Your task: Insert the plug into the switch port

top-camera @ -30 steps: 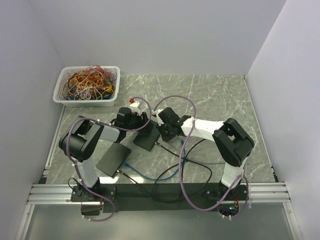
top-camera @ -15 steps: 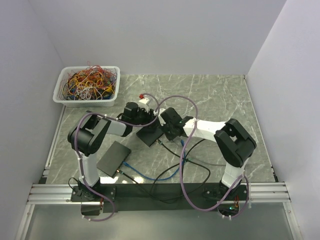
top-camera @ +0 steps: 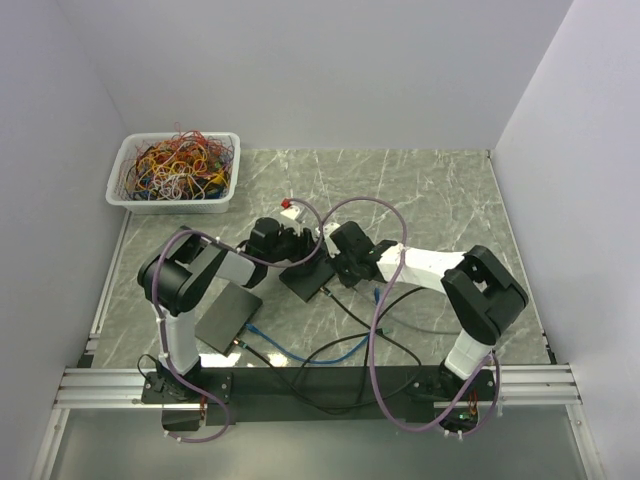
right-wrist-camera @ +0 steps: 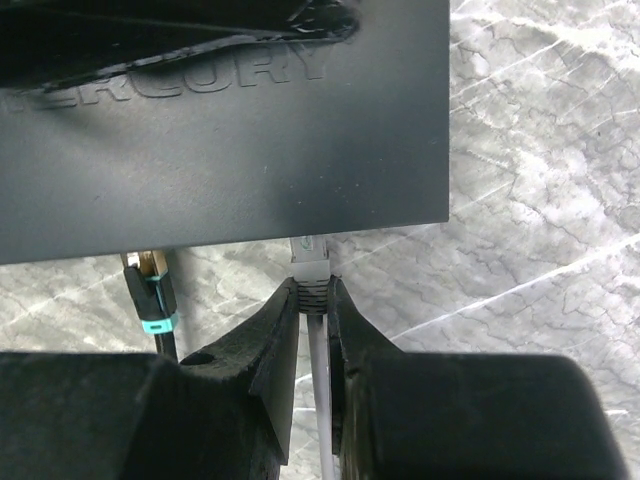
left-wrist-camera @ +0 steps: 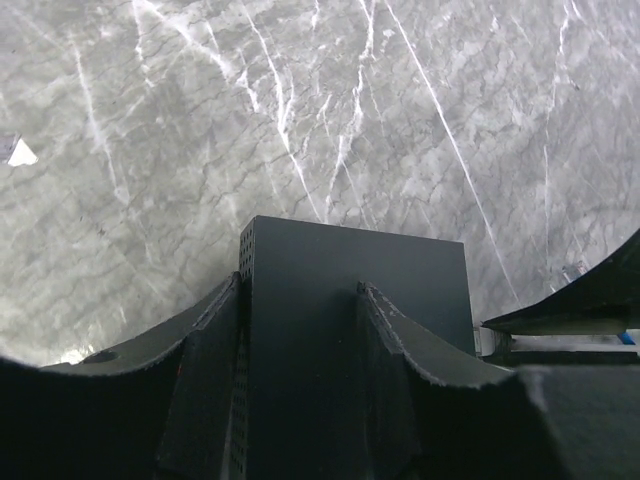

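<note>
The right gripper (right-wrist-camera: 312,300) is clamped on the boot of the plug (right-wrist-camera: 307,255). The clear head of the plug stands right at the near edge of the black switch (right-wrist-camera: 230,130), beside a second cable (right-wrist-camera: 150,295) with a teal connector. The edge hides the port, so I cannot say if the head is already a little inside or only touches the mouth. The left gripper (left-wrist-camera: 300,320) is now at the switch, with one of its fingers (left-wrist-camera: 210,380) along the perforated side and the other over the top face. It has closed, and most likely it already presses on the box. This is the main change: one second ago the left arm was more to the left and its gripper was already at the switch, and since then it has moved right together with it. The right gripper has shifted only a little toward the right, and the switch has also shifted a little that way on the table (top-camera: 430,190). In my judgement this prepares the push: with the switch braced, the plug can go in without sliding the box away.
</note>
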`<state>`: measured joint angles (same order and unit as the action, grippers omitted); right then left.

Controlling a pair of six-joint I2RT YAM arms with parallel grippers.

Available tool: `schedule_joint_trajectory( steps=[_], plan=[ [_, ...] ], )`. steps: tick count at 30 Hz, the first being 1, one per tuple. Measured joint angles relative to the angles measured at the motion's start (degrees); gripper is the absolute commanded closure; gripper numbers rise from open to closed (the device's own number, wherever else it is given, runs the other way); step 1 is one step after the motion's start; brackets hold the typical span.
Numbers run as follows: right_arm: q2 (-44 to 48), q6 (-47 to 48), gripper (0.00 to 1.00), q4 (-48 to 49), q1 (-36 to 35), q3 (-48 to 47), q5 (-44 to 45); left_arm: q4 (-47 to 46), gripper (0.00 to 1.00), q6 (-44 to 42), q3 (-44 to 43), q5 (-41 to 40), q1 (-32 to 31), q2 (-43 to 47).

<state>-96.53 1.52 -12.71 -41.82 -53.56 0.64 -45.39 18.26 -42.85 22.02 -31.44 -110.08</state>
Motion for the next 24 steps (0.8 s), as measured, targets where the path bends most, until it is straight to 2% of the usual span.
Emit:
schedule_joint_trajectory(
  steps=[15,24],
  plan=[
    [-0.2,-2.1,1.00,1.2,1.3,0.4,0.8,-12.6,0.51,7.6,7.6,-3.9,0.0,-0.3],
    [-1.4,-1.4,1.00,0.6,2.5,-0.9,-2.2,-14.7,0.51,8.4,7.5,-4.2,0.0,-1.6]
  ],
)
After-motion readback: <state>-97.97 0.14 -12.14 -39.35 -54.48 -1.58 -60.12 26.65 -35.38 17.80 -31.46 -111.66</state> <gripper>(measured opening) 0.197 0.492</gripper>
